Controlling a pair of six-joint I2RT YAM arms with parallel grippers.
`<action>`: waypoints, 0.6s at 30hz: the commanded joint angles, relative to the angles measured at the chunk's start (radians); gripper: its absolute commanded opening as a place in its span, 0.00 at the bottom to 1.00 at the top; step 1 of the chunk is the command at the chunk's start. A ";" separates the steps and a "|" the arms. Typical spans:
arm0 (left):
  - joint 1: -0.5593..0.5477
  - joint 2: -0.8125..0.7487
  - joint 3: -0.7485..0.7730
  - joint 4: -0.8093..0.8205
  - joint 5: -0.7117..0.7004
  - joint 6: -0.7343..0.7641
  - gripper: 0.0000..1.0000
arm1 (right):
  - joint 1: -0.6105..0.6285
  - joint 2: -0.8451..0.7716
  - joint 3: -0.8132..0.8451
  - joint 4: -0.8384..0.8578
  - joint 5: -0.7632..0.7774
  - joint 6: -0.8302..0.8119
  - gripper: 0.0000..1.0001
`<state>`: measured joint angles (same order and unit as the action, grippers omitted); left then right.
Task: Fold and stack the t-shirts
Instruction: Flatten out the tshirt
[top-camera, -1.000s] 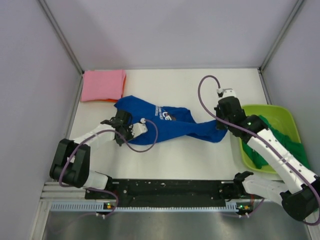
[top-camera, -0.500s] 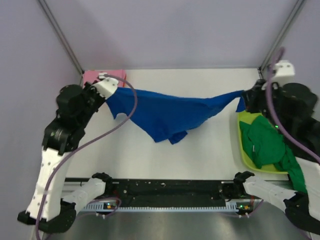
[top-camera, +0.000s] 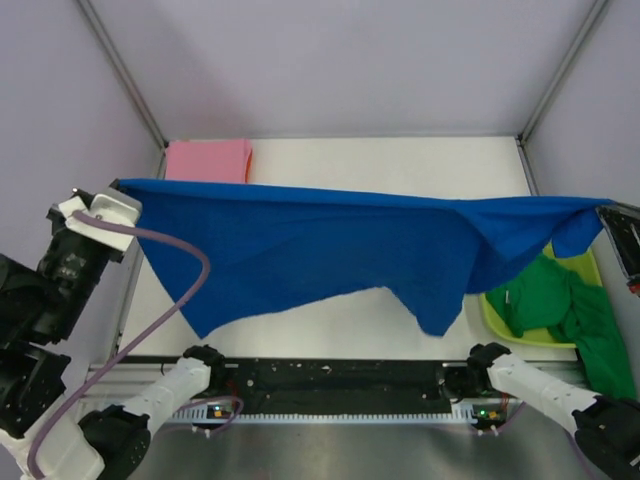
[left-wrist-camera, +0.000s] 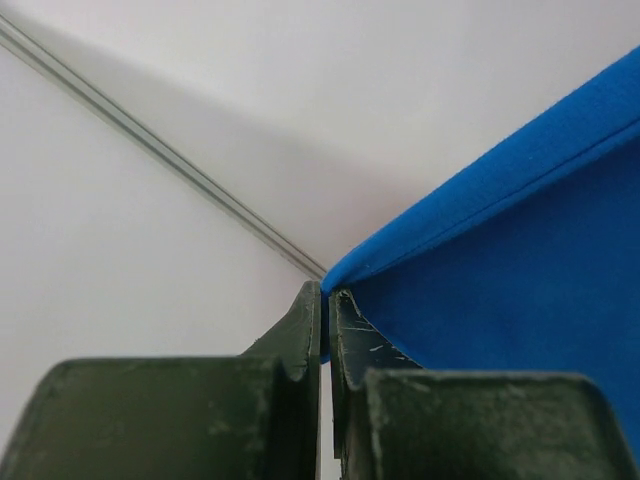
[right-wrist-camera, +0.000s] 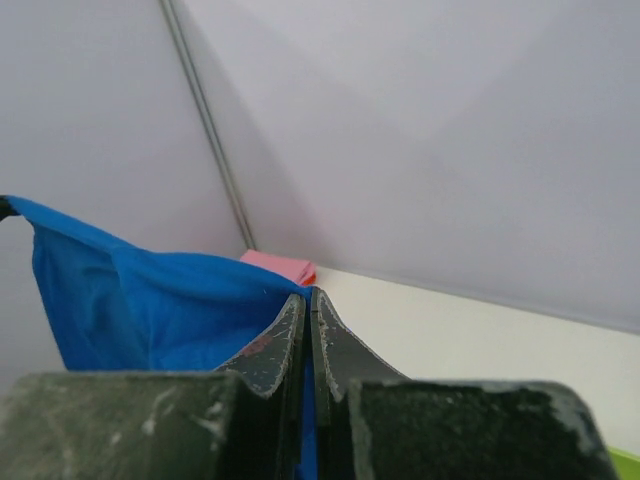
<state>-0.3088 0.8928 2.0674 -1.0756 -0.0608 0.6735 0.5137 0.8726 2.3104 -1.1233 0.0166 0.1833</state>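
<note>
**Item.** The blue t-shirt (top-camera: 320, 240) is suspended above the table (top-camera: 400, 160), stretched across almost the table's full width. Its upper edge is taut. Its lower edge hangs loose, with one flap drooping toward the table's right near side. No print shows on the visible face.

**Holding tools.** The left gripper (left-wrist-camera: 322, 300) is clenched on the shirt's left corner, above the table's left edge. The right gripper (right-wrist-camera: 305, 305) is pinched on blue cloth at the opposite end, above the table's right edge. Both wrist views show fabric caught between closed jaws.

**Step in hand.** By judgement: spreading the shirt out prior to folding. No fold has been made in it.

**Next move.** Lower both ends together onto bare table surface, keeping the tension even so that the cloth lies flat.

**Surroundings.** A folded pink t-shirt (top-camera: 208, 160) lies at the table's far left corner. A green t-shirt (top-camera: 560, 300) is bunched in the tub (top-camera: 497, 322) at the table's right side.
</note>
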 joint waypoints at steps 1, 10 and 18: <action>0.005 0.087 -0.058 -0.044 -0.079 -0.012 0.00 | -0.007 0.061 -0.092 -0.004 0.123 -0.007 0.00; 0.014 0.227 -0.446 0.248 -0.163 0.041 0.00 | -0.078 0.374 -0.305 0.163 0.357 -0.084 0.00; 0.097 0.538 -0.625 0.532 -0.152 0.041 0.00 | -0.198 0.699 -0.502 0.385 0.200 -0.123 0.00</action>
<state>-0.2558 1.3273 1.4555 -0.7612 -0.1989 0.7109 0.3374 1.4994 1.8385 -0.8776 0.2440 0.1089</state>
